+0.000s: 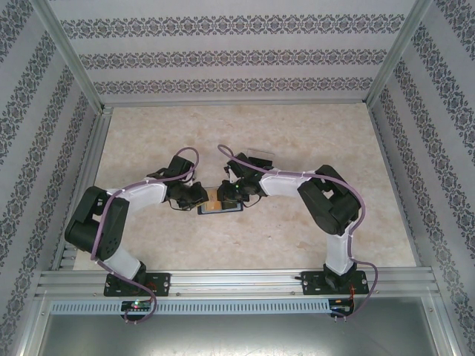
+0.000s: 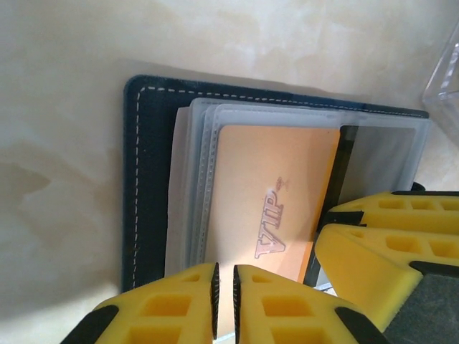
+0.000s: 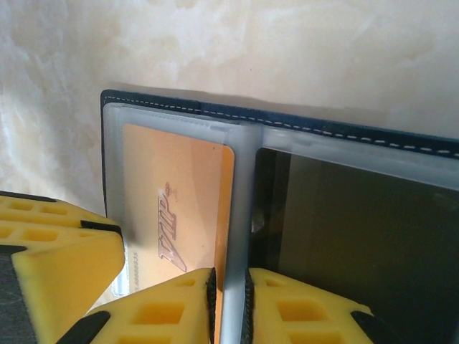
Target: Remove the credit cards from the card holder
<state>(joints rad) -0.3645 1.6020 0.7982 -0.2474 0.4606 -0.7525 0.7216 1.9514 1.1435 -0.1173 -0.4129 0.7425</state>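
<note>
Pale marbled tabletop (image 1: 297, 133) lay under both arms, with the open card holder (image 1: 220, 208) between them. Left wrist — the left gripper (image 2: 224, 301) had its jaws almost pressed together over the orange credit card (image 2: 280, 179), which sat sleeved inside. Right wrist — the right gripper (image 3: 229, 308) was closing on the card holder's clear sleeve fold.

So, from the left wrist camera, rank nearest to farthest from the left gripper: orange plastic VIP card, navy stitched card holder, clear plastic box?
From the left gripper:
1. orange plastic VIP card, at its fingertips.
2. navy stitched card holder, under and around the card.
3. clear plastic box, far top-right corner.
</note>
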